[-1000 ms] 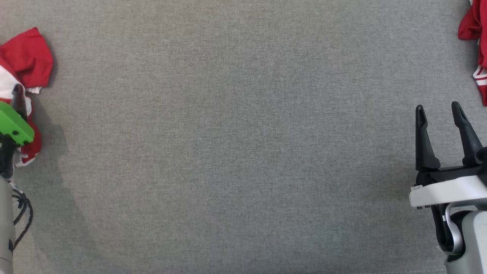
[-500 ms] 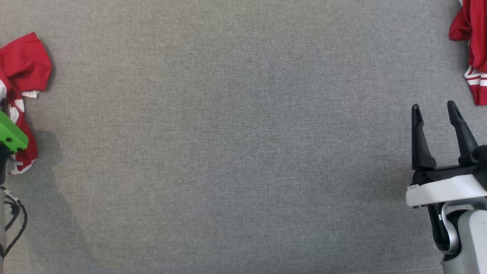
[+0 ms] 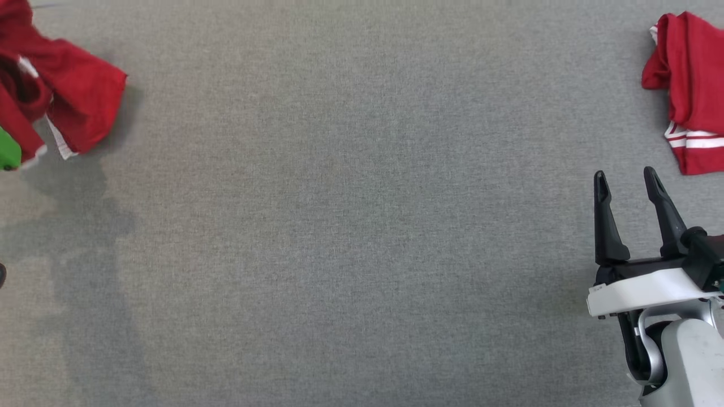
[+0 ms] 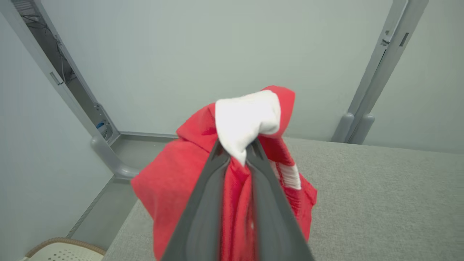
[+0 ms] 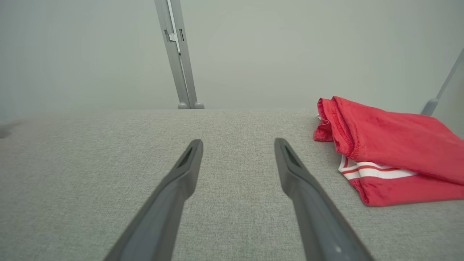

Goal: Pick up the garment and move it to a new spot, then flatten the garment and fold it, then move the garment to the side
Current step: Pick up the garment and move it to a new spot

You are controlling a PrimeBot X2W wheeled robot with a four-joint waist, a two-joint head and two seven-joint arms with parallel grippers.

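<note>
A red garment with white trim [image 4: 174,188] hangs bunched from my left gripper [image 4: 237,152], whose fingers are shut on a fold of red and white cloth. In the head view the same garment [image 3: 79,96] is at the far upper left, raised above its shadow on the grey table [image 3: 350,226], with a green piece of the left arm [image 3: 7,151] at the frame edge. My right gripper [image 3: 625,186] stands open at the lower right with nothing between its fingers [image 5: 188,159], low over the table.
A second red garment with white stripes [image 3: 690,90] lies folded at the table's far right, just right of the right gripper [image 5: 237,145] and seen as a folded pile [image 5: 391,148]. Grey frame posts [image 5: 179,54] stand behind the table. A woven basket [image 4: 61,250] sits beyond the left edge.
The left gripper has shut on the garment and lifted it off the table; the cloth now hangs and spreads wider. The head camera has shifted, bringing the right garment further into view.
</note>
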